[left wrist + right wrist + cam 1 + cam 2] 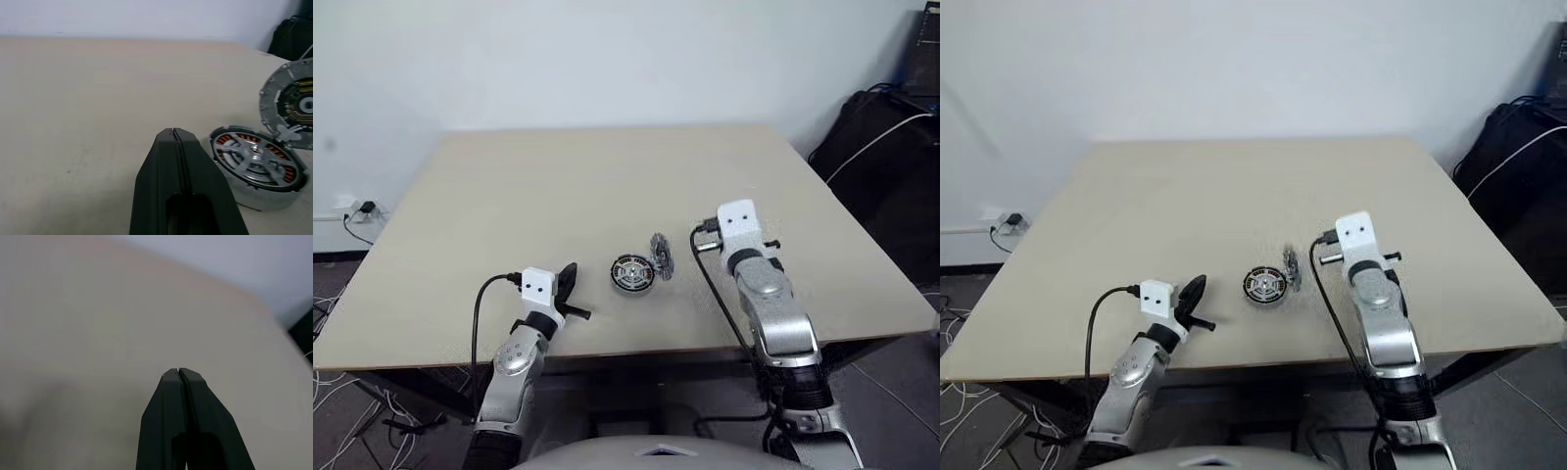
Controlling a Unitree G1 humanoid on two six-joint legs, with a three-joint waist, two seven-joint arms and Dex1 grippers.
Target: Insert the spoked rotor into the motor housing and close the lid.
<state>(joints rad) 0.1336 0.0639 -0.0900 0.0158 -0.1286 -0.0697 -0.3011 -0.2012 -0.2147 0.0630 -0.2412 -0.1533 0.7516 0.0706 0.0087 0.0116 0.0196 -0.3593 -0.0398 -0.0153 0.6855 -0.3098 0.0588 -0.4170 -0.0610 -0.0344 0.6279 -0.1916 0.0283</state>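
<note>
Silver lid (660,257) tilted against motor housing (632,275)

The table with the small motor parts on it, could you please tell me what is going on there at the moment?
The humanoid is assembling a small motor on the table. The spoked rotor already sits inside the motor housing, copper windings showing between its spokes. The lid is not closed yet: it stands tilted on edge at the housing's side. Neither arm holds anything: the left end effector is shut, empty, beside the housing, and the right end effector is shut over bare table.
</note>
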